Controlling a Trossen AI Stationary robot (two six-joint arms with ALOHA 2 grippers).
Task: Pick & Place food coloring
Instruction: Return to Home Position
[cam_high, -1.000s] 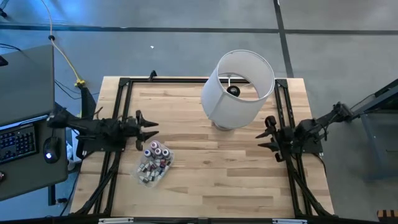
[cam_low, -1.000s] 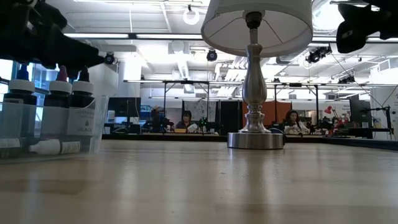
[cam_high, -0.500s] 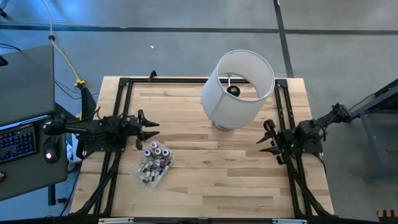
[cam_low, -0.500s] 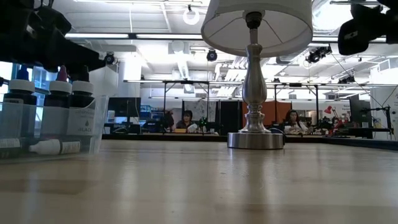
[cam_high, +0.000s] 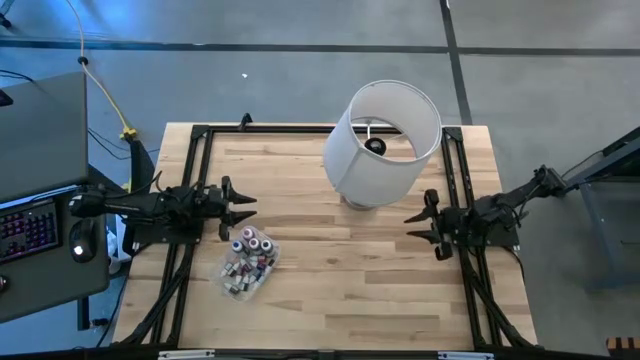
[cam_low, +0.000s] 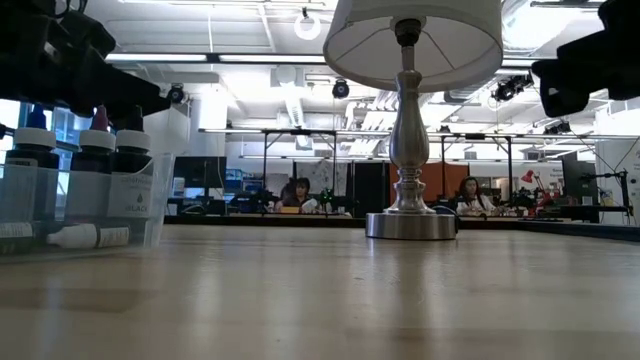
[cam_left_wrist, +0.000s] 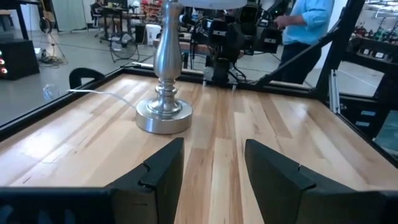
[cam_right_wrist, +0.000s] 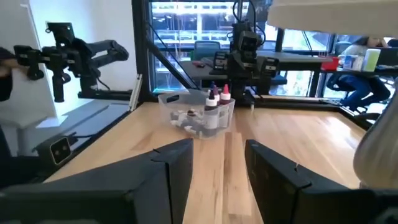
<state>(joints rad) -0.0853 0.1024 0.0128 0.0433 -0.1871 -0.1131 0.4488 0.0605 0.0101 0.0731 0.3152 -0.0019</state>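
Observation:
The food coloring bottles (cam_high: 250, 262) are small, whitish with dark, pink and blue caps. Several stand upright and others lie flat inside a clear plastic tub (cam_high: 228, 283) at the table's near left. In the low view they (cam_low: 95, 170) show at the far left, and in the right wrist view (cam_right_wrist: 211, 107) straight ahead. My left gripper (cam_high: 243, 208) is open, just on the far side of the tub, touching nothing. My right gripper (cam_high: 420, 226) is open at the table's right side, next to the lamp.
A lamp with a big white shade (cam_high: 385, 140) stands on a round metal base (cam_left_wrist: 163, 117) at the far right of the wooden table (cam_high: 340, 290). Black frame rails (cam_high: 190, 170) run along the left, right and far edges. People sit in the room beyond.
My right gripper has swung a little toward the table's left, reaching slightly further over the table. The left arm, the tub and the bottles have kept still.

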